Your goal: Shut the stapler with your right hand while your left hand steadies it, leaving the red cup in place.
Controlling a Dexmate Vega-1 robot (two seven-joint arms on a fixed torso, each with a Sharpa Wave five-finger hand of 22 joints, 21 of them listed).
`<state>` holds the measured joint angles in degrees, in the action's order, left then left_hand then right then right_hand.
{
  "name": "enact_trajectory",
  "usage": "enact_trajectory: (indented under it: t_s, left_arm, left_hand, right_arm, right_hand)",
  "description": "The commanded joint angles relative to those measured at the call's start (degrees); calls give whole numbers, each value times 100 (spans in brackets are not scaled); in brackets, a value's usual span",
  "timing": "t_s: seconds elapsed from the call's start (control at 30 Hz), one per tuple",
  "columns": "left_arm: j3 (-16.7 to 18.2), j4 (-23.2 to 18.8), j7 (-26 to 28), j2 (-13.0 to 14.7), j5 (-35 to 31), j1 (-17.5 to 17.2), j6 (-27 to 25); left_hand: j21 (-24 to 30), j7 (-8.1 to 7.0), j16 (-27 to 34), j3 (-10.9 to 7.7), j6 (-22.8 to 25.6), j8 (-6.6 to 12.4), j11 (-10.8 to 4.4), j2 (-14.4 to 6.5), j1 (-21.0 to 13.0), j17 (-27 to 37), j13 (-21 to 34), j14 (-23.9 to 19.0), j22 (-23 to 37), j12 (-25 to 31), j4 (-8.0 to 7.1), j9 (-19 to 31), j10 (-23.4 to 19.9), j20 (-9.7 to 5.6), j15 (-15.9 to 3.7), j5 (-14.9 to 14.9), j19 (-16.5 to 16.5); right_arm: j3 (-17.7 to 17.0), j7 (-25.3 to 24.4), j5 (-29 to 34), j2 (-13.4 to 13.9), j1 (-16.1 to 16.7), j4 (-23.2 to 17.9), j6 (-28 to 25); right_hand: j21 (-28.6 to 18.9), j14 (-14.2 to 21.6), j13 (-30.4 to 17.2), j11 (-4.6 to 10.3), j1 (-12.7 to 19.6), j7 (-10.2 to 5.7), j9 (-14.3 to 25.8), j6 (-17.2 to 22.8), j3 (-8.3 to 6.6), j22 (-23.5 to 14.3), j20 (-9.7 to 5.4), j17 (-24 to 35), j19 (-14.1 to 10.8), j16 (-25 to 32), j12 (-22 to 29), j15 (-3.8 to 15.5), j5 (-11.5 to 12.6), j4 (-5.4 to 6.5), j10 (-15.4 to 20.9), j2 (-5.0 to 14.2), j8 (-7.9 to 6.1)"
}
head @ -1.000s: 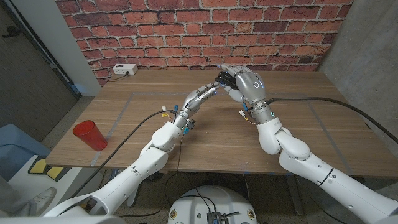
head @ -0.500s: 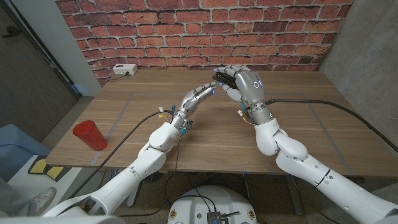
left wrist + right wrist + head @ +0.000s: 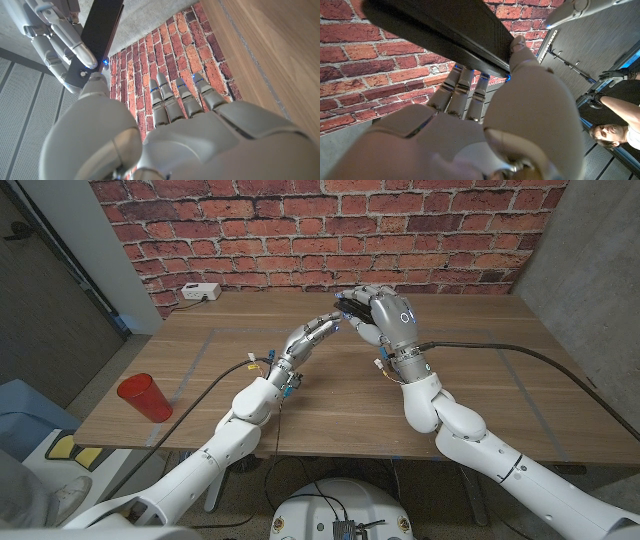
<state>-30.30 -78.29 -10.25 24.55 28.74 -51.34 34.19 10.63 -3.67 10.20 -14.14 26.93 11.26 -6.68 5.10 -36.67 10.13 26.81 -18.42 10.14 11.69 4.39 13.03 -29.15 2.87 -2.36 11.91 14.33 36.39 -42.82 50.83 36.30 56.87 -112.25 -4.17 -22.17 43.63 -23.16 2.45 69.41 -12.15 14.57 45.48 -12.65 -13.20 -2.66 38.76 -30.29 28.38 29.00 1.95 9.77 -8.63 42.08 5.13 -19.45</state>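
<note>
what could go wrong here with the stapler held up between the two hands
The stapler is off the table, gripped by the right robot hand, so a loose grip might drop it onto the wooden table.

The left robot hand is near it but not touching it yet, so it may steady poorly and let the stapler twist as it closes.

The red cup stands far off by the table's left edge; the risk of knocking it looks low.

Right robot hand (image 3: pixel 390 315) gripping, left robot hand (image 3: pixel 312 335) outstretched
</note>
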Motion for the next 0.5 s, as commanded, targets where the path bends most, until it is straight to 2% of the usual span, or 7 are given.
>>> enact_trajectory:
  t_s: [0.03,0.5]
  left_arm:
    - [105,104,-256,89,217,-26,102]
    - [144,144,-406,115,314,-81,180]
  left_hand:
    - [53,1,53,18,56,57,4,-47,-54,10,6,-48,12,37,19,6,-52,-34,-548,60,9]
    - [59,-11,56,15,85,63,-21,-78,-77,8,-34,-70,11,50,26,-9,-81,-65,-578,67,17]
  right_arm:
    - [190,89,161,-170,-28,-7,-143]
    - [314,109,325,-232,-22,-89,-262]
  right_hand:
    - [-76,363,39,871,319,62,11,142,-3,-11,-705,11,38,-36,151,1192,36,24,961,358,-11]
    - [-164,412,11,870,328,70,18,97,10,-19,-689,28,91,-124,157,1192,38,25,958,359,41]
